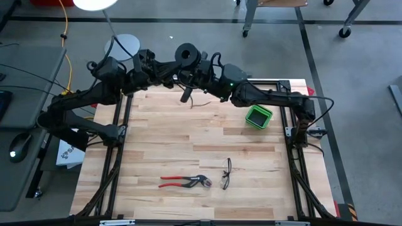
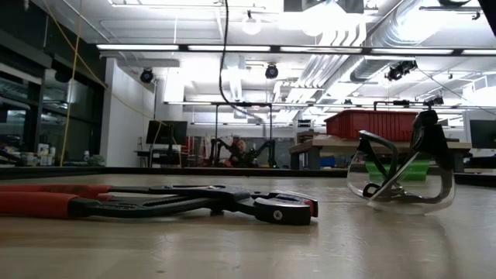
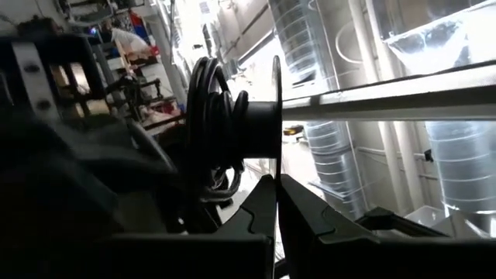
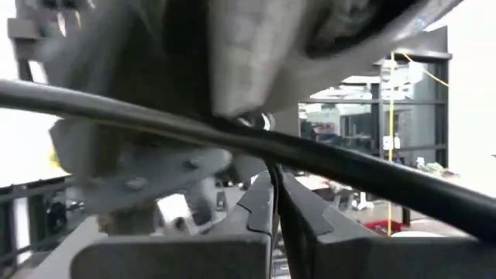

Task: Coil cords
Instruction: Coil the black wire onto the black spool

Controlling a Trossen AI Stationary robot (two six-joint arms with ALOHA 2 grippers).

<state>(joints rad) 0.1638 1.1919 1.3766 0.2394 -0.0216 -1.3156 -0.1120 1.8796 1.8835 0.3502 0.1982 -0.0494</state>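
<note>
Above the far edge of the wooden table (image 1: 207, 135), the left gripper (image 3: 275, 203) clamps its fingers on the thin rim of a black reel (image 3: 260, 116) wound with black cord (image 3: 208, 108). Alongside it, the right gripper (image 4: 273, 203) pinches a thin strand of cord (image 4: 271, 172) between closed fingers. Pliers (image 1: 185, 182), safety glasses (image 1: 226, 173) and a green box (image 1: 258, 117) lie below.

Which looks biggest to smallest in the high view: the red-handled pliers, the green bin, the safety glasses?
1. red-handled pliers, the longest.
2. green bin.
3. safety glasses. The bin and glasses look close, so their order is unsure.
</note>
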